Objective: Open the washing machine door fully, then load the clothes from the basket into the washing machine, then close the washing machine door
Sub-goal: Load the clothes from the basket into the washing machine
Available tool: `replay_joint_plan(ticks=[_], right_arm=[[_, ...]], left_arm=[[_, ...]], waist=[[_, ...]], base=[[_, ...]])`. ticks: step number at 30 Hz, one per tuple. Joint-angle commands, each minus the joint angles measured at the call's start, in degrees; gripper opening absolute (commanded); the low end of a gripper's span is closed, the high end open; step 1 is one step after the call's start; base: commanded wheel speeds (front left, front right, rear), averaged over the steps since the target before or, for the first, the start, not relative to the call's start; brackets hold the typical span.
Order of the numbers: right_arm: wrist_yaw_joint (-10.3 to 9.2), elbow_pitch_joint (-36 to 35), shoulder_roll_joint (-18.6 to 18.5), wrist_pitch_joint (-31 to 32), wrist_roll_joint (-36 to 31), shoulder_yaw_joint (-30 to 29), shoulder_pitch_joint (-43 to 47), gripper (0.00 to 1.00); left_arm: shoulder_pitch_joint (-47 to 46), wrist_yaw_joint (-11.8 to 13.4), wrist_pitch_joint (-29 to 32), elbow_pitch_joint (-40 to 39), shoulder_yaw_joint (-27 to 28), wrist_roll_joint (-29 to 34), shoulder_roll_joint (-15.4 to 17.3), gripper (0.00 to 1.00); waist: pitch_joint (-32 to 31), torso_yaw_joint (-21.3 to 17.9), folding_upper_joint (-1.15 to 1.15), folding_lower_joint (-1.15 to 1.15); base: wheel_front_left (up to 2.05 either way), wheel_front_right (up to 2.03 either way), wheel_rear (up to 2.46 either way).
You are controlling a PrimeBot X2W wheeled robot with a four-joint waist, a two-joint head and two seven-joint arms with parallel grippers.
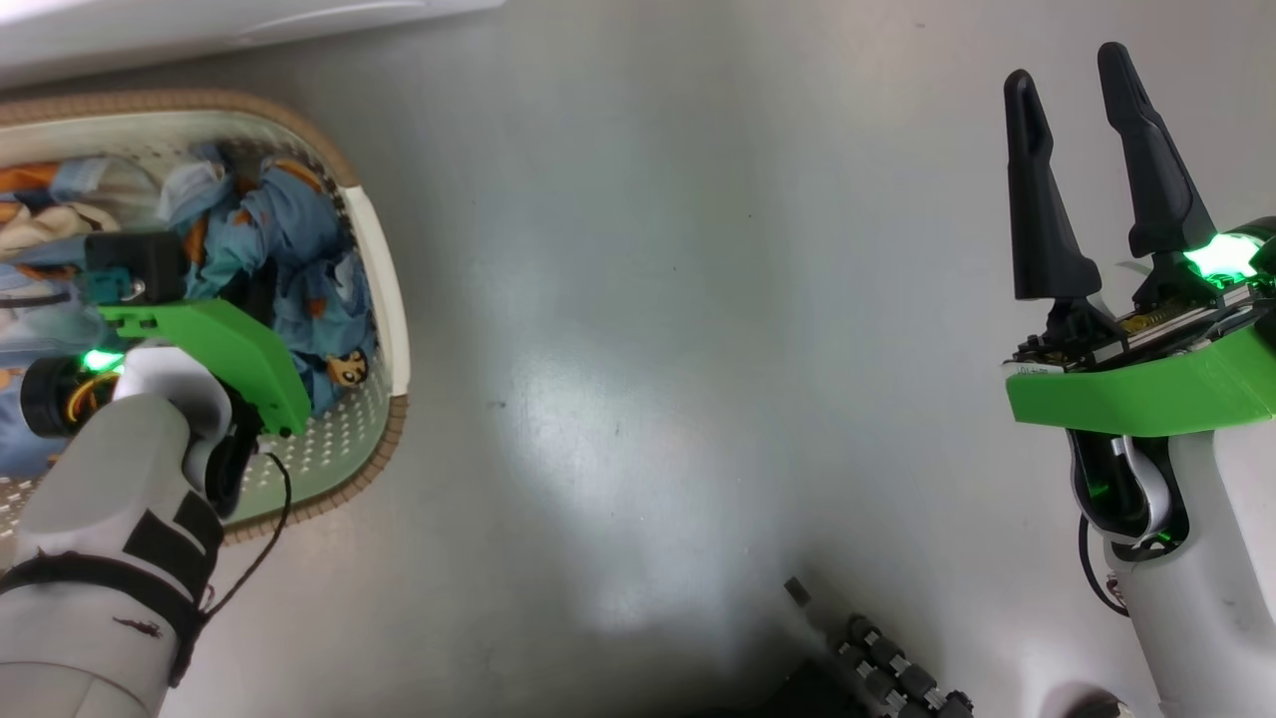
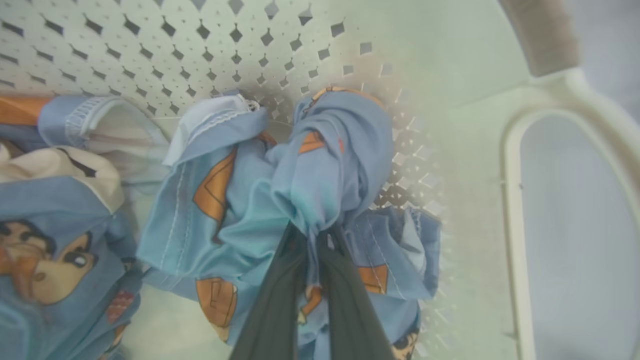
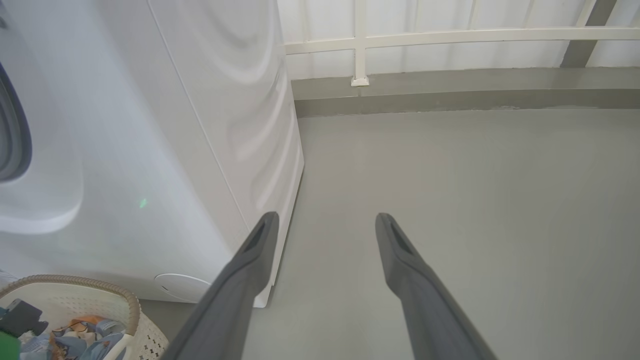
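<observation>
I am loading: my left gripper (image 2: 312,235) is pinching a fold of the clothes (image 2: 320,165) in the basket (image 2: 150,50), jaws nearly together. Next I am needing a clean lift toward the washing machine (image 3: 150,125). My right gripper (image 1: 1065,65) is hanging wide open, empty.

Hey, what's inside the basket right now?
The clothes, light blue with orange cartoon prints, lie in the basket, and the left gripper is shut on a fold of one. Its perforated bottom shows beside them; whatever is under the pile is covered.
</observation>
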Motion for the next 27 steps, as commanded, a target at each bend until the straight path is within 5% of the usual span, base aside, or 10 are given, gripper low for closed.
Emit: replay_joint_plan(ticks=[1, 17, 27], right_arm=[[0.32, -1.2, -0.4, -0.4, -0.6, 0.6, 1.9, 1.00], [0.32, 0.5, -2.6, -0.4, -0.6, 0.6, 4.4, 1.00], [0.32, 2.3, -4.8, -0.4, -0.6, 0.9, 8.9, 1.00]], left_arm=[[0.6, 0.0, -0.7, -0.5, 0.4, -0.7, 1.4, 0.00], [8.0, 0.0, -8.8, -4.4, -1.7, -6.5, -0.6, 0.00], [15.5, 0.0, -8.9, -12.8, 7.4, -0.3, 0.3, 0.00]], waist=[[-0.7, 0.5, 0.00, 0.00], [-12.7, 6.5, 0.00, 0.00], [-22.2, 10.4, 0.00, 0.00]], base=[[0.00, 0.00, 0.00], [0.00, 0.00, 0.00], [0.00, 0.00, 0.00]])
